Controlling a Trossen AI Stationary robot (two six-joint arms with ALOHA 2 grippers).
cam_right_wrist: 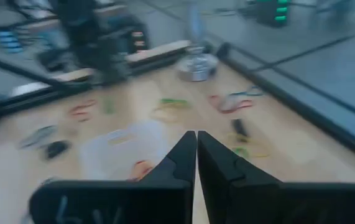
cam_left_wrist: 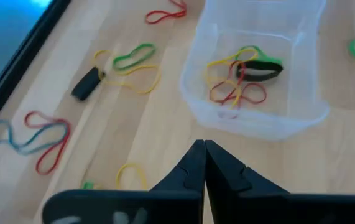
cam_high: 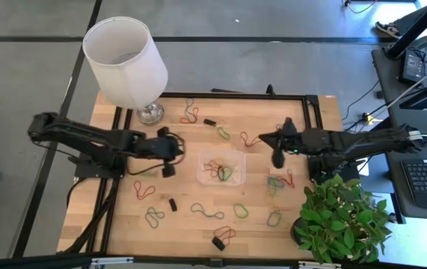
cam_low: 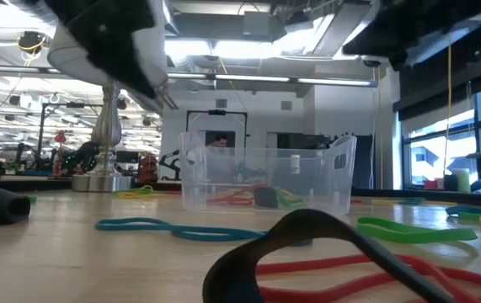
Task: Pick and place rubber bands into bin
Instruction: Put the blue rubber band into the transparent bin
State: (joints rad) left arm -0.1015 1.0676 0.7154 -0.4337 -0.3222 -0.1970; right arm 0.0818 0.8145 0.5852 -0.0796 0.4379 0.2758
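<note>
The clear plastic bin [cam_high: 222, 167] stands mid-table and holds several red, yellow, green and black rubber bands [cam_left_wrist: 242, 73]. More rubber bands lie loose around it, among them a red and blue one [cam_high: 143, 189], a blue one [cam_high: 207, 211] and a red one [cam_high: 286, 179]. My left gripper [cam_high: 174, 155] hovers just left of the bin, shut and empty [cam_left_wrist: 203, 155]. My right gripper [cam_high: 276, 158] hovers just right of the bin, also shut and empty [cam_right_wrist: 196, 149]. In the low view the bin [cam_low: 265, 177] rests flat on the table.
A lamp with a white lampshade [cam_high: 126, 60] stands at the far left corner on its metal base [cam_high: 150, 112]. A potted plant [cam_high: 344, 217] fills the near right corner. Small black pieces [cam_high: 173, 203] [cam_high: 218, 243] lie among the bands. A black frame [cam_high: 303, 97] edges the table.
</note>
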